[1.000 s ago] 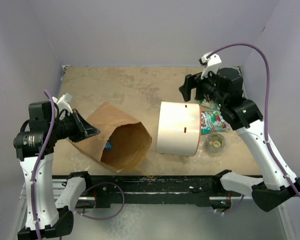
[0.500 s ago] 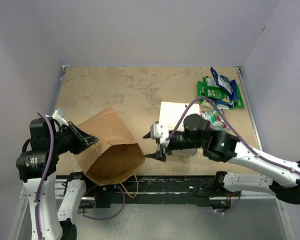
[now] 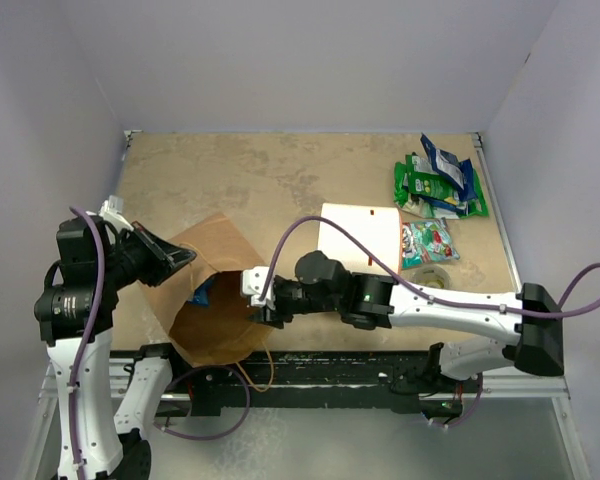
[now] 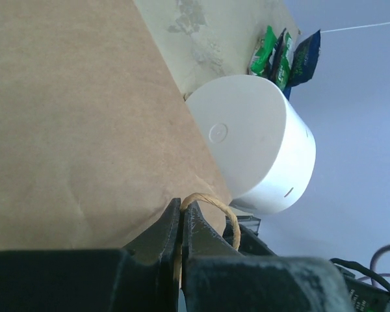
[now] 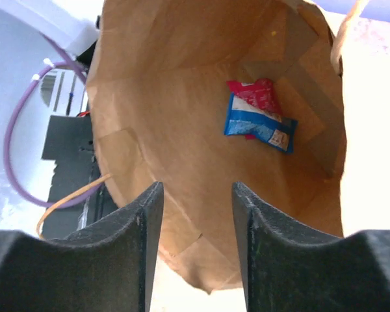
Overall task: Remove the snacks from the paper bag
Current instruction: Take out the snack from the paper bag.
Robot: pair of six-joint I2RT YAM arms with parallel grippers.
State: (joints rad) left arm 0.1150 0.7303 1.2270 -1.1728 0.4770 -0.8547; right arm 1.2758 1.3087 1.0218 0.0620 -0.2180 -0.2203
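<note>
The brown paper bag (image 3: 215,265) lies on its side at the near left, its mouth towards the front edge. My left gripper (image 3: 185,260) is shut on the bag's twisted handle (image 4: 208,203) at the rim and holds the bag up. My right gripper (image 3: 255,305) is open at the bag's mouth, looking inside. Within the bag (image 5: 175,117) lie a blue snack packet (image 5: 259,127) and a red one (image 5: 255,93) beneath it. A blue packet also shows in the top view (image 3: 202,293). Green and blue snacks (image 3: 440,180) lie at the far right, and a red-silver packet (image 3: 428,243) is nearer.
A large white cylinder (image 3: 365,245) lies on its side right of the bag, with the right arm crossing in front of it. A small clear tape roll (image 3: 432,275) sits beside it. Walls close the table on three sides.
My right arm has swung from the snack pile at the far right down to the bag's mouth. The left gripper has tilted the bag, so its mouth faces more forward.
</note>
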